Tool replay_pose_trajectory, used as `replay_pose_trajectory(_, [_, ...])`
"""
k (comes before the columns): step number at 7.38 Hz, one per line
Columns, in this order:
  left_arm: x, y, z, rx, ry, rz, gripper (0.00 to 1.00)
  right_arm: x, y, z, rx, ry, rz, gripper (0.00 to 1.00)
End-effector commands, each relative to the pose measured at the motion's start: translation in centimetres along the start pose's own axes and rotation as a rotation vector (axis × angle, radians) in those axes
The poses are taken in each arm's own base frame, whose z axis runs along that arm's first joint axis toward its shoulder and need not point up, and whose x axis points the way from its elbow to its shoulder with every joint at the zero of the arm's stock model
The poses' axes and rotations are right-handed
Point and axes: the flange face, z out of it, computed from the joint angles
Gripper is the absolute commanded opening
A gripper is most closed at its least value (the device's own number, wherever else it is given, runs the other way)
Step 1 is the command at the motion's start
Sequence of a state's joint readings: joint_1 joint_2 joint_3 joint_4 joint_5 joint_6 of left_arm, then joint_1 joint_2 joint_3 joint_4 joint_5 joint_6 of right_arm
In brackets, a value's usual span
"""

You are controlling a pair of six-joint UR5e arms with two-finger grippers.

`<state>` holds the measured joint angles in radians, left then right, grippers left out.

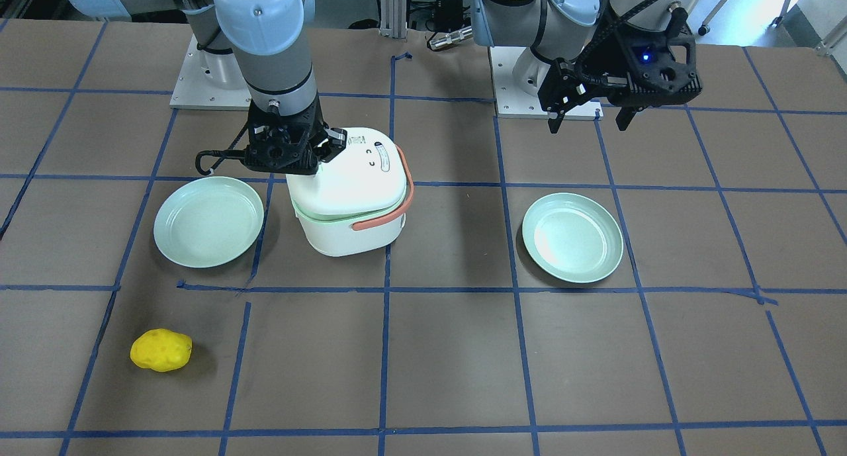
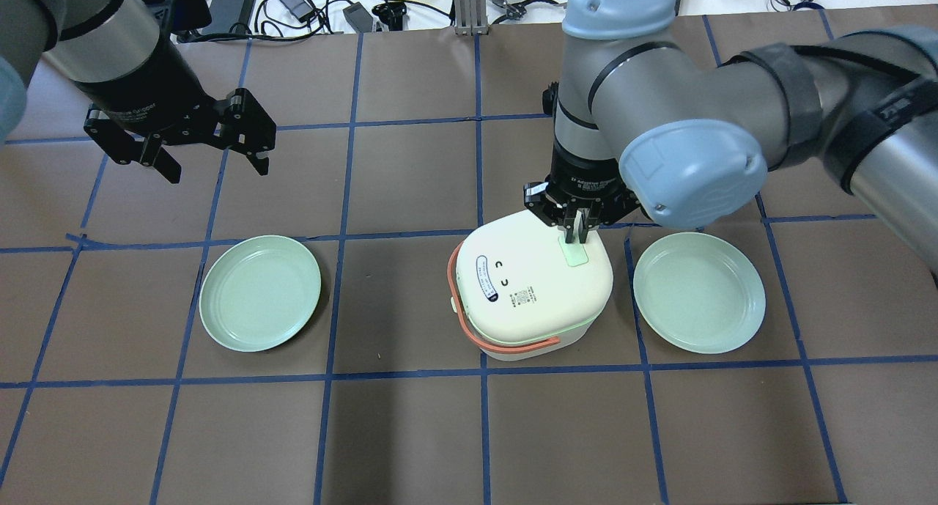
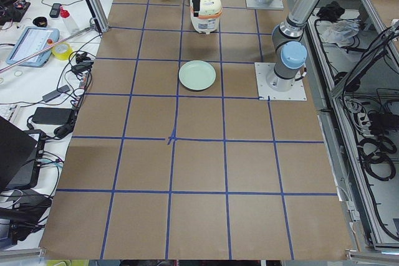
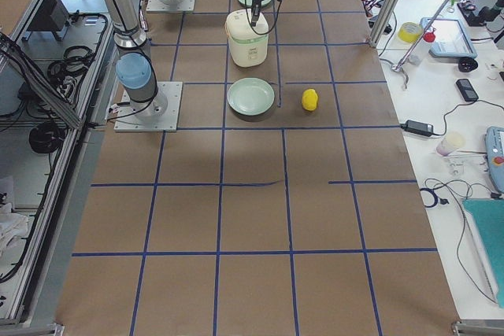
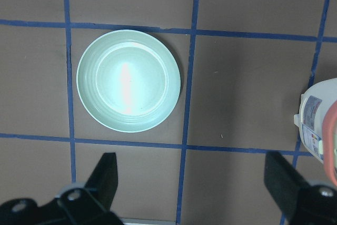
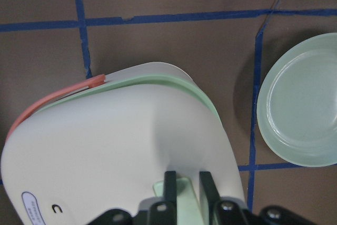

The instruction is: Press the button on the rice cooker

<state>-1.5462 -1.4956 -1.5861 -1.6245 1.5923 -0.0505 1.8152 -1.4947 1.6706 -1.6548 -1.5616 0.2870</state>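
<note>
The white rice cooker (image 2: 531,285) has a green band and an orange handle and stands mid-table; it also shows in the front view (image 1: 351,191). Its pale green button (image 2: 574,253) sits on the lid's edge toward the plate on my right. My right gripper (image 2: 575,232) points straight down with its fingers nearly together, tips resting on the button. In the right wrist view the gripper (image 6: 187,183) has both fingertips on the button (image 6: 184,198). My left gripper (image 2: 212,153) is open and empty, hovering above the table, away from the cooker.
Two pale green plates flank the cooker, one on my left (image 2: 260,292) and one on my right (image 2: 700,292). A yellow lumpy object (image 1: 161,350) lies on the far side of the table. Blue tape lines grid the brown surface.
</note>
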Motion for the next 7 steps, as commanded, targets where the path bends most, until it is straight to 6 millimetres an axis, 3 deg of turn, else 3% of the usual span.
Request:
replay_pose_trajectory(1, [0.0,0.0,0.0,0.0,0.0,0.001,1.0,0.7,0.3,-9.2,0.034,-0.004,-0.007,1.0])
replay_pose_trajectory(3, [0.0,0.0,0.0,0.0,0.0,0.001,1.0,3.9,-1.3,-12.5,0.082,0.002,-0.006,1.0])
replay_pose_trajectory(4, [0.0,0.0,0.0,0.0,0.0,0.001,1.0,6.2,-2.0,-13.4,0.114,0.056,-0.09,1.0])
replay_pose_trajectory(7, [0.0,0.0,0.0,0.0,0.0,0.001,1.0,12.3,-5.1,-14.9,0.213,0.042,-0.04,1.0])
